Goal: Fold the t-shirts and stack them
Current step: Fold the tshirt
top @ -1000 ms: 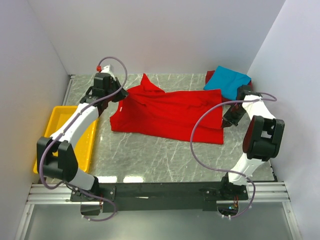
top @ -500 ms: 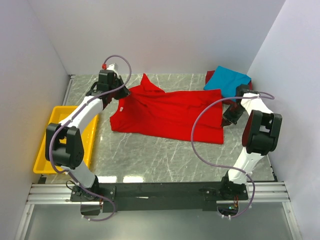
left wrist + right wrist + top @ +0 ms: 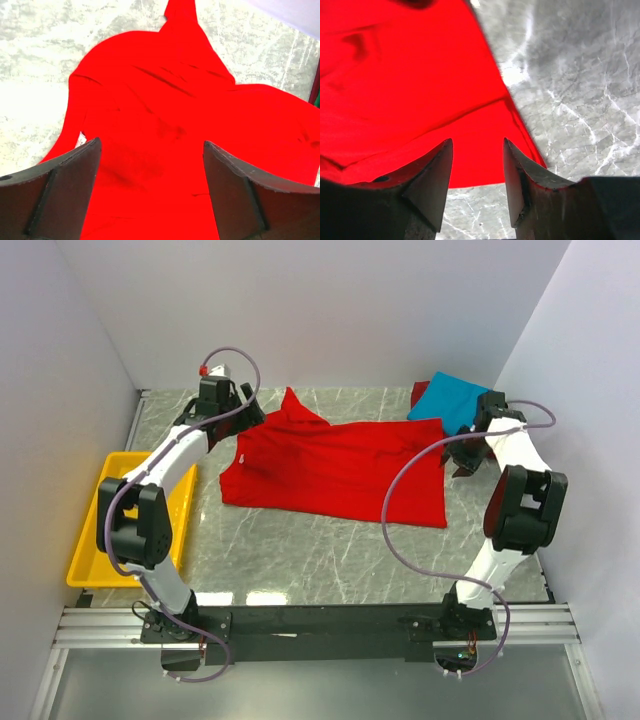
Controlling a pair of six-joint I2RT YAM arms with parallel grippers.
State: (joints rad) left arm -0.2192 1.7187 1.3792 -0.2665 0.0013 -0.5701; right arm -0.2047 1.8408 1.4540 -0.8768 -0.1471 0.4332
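Observation:
The bright red t-shirt (image 3: pixel 330 468) lies spread flat across the middle of the marble table, one sleeve pointing to the back. My left gripper (image 3: pixel 243 420) hovers over its back left edge. In the left wrist view that gripper (image 3: pixel 150 145) is open wide, with red cloth (image 3: pixel 165 115) below and nothing between the fingers. My right gripper (image 3: pixel 458 458) stands open just off the shirt's right edge; the right wrist view shows it (image 3: pixel 477 145) over the shirt's corner (image 3: pixel 420 90), holding nothing. A folded turquoise-blue t-shirt (image 3: pixel 456 400) rests on a darker red one (image 3: pixel 418 392) at the back right.
A yellow plastic tray (image 3: pixel 110 525) sits at the table's left edge beside the left arm. White walls close in the back and both sides. Bare marble (image 3: pixel 300 550) shows in front of the shirt.
Both grippers have opened and let go of the bright red shirt, which now lies flatter. The left gripper shifted toward the back; the right gripper moved a little toward the back.

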